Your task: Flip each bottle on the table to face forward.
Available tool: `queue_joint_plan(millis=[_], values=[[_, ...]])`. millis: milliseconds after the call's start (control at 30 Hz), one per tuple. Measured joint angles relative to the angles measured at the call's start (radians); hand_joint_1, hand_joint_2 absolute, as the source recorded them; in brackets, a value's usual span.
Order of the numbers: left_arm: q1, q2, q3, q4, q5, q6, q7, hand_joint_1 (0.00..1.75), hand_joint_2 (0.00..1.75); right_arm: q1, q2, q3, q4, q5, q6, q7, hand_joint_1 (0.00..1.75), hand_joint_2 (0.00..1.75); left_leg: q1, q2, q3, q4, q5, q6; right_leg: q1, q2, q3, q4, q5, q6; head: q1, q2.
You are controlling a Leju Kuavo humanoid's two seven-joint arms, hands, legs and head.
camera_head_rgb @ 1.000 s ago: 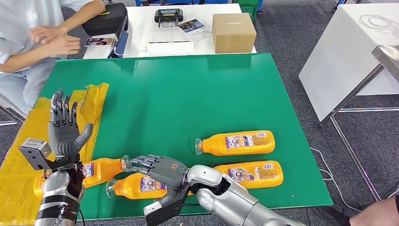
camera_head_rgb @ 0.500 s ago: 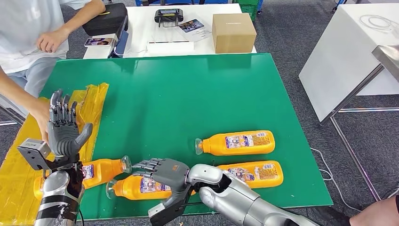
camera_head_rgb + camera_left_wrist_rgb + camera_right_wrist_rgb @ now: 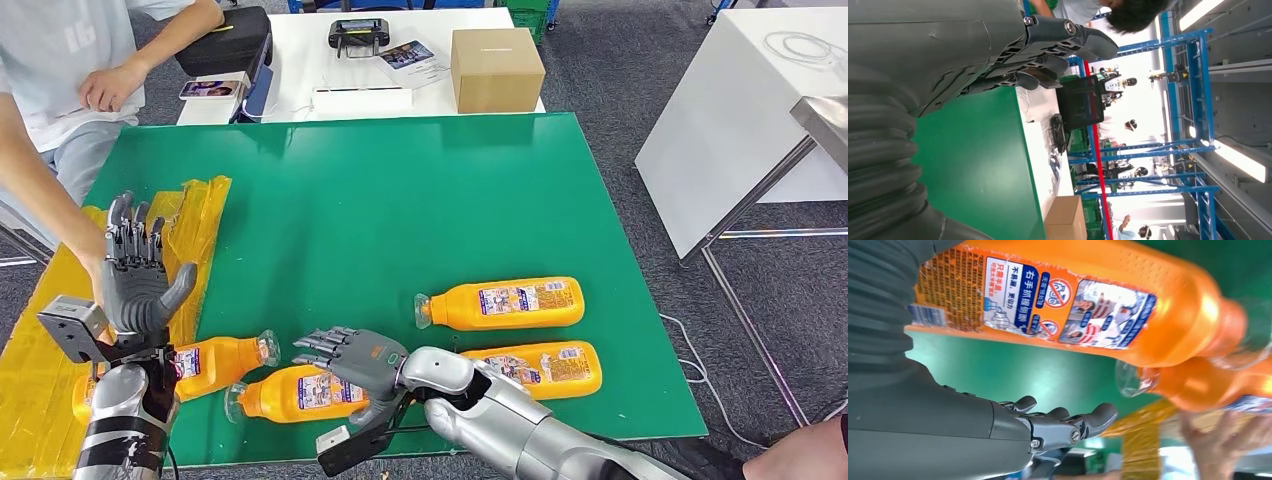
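On the green table (image 3: 400, 200), your right hand (image 3: 350, 360) hovers spread and empty over the seven-o'clock bottle (image 3: 300, 395), presumably positioned for turning it; your left hand (image 3: 135, 275) is raised, fingers apart, empty.

Right hand (image 3: 352, 362) lowers slightly toward the near-left bottle (image 3: 300, 394), fingers now spread above it; person's arm (image 3: 45, 165) reaches in toward the yellow sheet (image 3: 195, 215) beside the left hand (image 3: 135, 275).
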Motion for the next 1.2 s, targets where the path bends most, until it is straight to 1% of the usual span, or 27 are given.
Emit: queue_joint_plan(millis=[233, 433, 700, 1067, 1200], values=[[0.012, -0.006, 0.000, -0.009, -0.002, -0.003, 0.000, 0.00, 1.75, 0.000, 0.028, -0.009, 0.058, 0.053, -0.065, 0.086, 0.00, 1.75, 0.000, 0.000, 0.000, 0.000, 0.000, 0.000, 0.000, 0.000, 0.000, 0.000, 0.000, 0.000, 0.000, 0.000], [0.019, -0.012, 0.000, -0.010, -0.004, -0.008, 0.000, 0.00, 1.75, 0.001, 0.056, -0.025, 0.108, 0.087, -0.092, 0.123, 0.00, 1.75, 0.000, 0.000, 0.000, 0.000, 0.000, 0.000, 0.000, 0.000, 0.000, 0.000, 0.000, 0.000, 0.000, 0.000], [0.023, -0.016, 0.000, -0.010, -0.005, -0.010, 0.000, 0.00, 1.75, 0.001, 0.072, -0.036, 0.142, 0.098, -0.099, 0.133, 0.00, 1.75, 0.000, 0.000, 0.000, 0.000, 0.000, 0.000, 0.000, 0.000, 0.000, 0.000, 0.000, 0.000, 0.000, 0.000], [0.023, -0.027, 0.000, -0.010, -0.012, -0.016, 0.000, 0.00, 1.75, -0.002, 0.106, -0.068, 0.214, 0.178, -0.109, 0.216, 0.00, 1.75, 0.000, 0.000, 0.000, 0.000, 0.000, 0.000, 0.000, 0.000, 0.000, 0.000, 0.000, 0.000, 0.000, 0.000], [0.023, -0.033, 0.000, -0.010, -0.014, -0.017, 0.000, 0.00, 1.75, -0.012, 0.121, -0.078, 0.248, 0.195, -0.105, 0.239, 0.10, 1.75, 0.000, 0.000, 0.000, 0.000, 0.000, 0.000, 0.000, 0.000, 0.000, 0.000, 0.000, 0.000, 0.000, 0.000]])
